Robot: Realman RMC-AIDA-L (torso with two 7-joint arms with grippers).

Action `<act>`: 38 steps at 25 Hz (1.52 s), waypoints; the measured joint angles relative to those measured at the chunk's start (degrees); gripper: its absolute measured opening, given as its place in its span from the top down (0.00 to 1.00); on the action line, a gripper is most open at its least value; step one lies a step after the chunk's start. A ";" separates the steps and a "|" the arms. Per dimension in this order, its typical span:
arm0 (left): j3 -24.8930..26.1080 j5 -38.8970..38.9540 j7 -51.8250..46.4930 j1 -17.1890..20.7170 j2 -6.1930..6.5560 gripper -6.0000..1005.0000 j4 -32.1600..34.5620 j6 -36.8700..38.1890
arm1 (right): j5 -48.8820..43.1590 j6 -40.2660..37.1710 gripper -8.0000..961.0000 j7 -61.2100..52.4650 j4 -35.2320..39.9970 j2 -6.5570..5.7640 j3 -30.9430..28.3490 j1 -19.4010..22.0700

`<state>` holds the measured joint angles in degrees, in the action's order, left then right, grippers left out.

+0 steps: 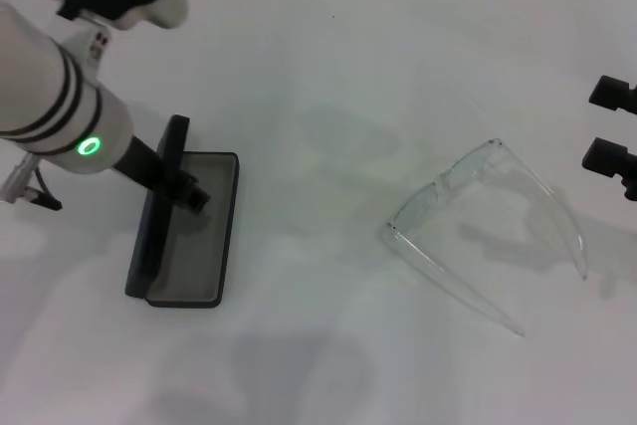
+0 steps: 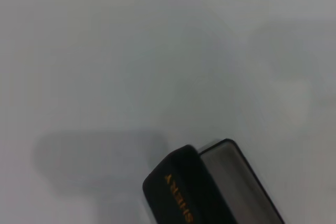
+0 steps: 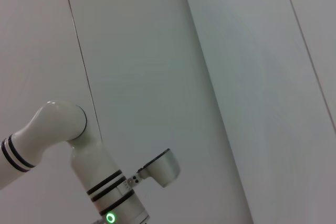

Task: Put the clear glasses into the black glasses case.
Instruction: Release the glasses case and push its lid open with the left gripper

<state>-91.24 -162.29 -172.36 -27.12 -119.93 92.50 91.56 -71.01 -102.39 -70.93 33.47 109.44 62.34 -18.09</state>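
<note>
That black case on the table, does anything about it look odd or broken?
Nothing looks broken. The black glasses case lies open, its lid propped upright at the left gripper. The clear glasses lie apart, temple arms unfolded.

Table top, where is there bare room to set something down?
The widest bare patch of the table lies between the black glasses case and the clear glasses. The near edge is bare too. It is crowded where the left claw meets the case.

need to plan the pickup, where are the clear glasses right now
In the head view the clear glasses lie on the white table, on the robot's right, well apart from the open black glasses case.
</note>
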 joint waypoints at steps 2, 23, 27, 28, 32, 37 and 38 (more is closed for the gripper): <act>-0.77 -0.04 -0.01 -0.49 0.02 0.27 -0.07 0.21 | 0.00 0.00 0.13 0.00 0.00 0.04 -0.01 0.05; -5.00 -0.07 3.35 -0.70 0.47 0.71 3.39 -0.16 | -0.44 -2.93 0.13 1.01 -0.43 0.75 -8.41 2.53; -5.81 -0.08 7.82 -1.48 0.45 0.71 4.98 -1.25 | -0.46 -9.29 0.13 2.77 -3.44 0.78 -17.17 3.94; -6.16 -0.05 9.01 -1.85 0.44 0.71 4.95 -2.01 | -0.45 -10.78 0.13 3.33 -4.45 0.78 -19.44 4.30; -6.40 -0.07 10.88 -3.50 0.49 0.79 4.50 -3.71 | -0.46 -15.99 0.13 5.12 -7.50 0.91 -26.57 6.44; -6.13 -0.15 9.38 -5.04 0.69 0.88 4.40 -0.20 | -0.46 -17.64 0.13 5.33 -7.82 1.23 -27.96 8.72; -6.12 -0.16 8.91 -5.18 0.73 0.90 4.60 0.70 | -0.47 -17.60 0.13 5.35 -7.84 1.29 -27.97 8.91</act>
<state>-97.36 -162.44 -163.45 -32.30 -119.20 97.10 92.26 -71.48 -119.99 -65.57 25.64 110.72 34.37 -9.17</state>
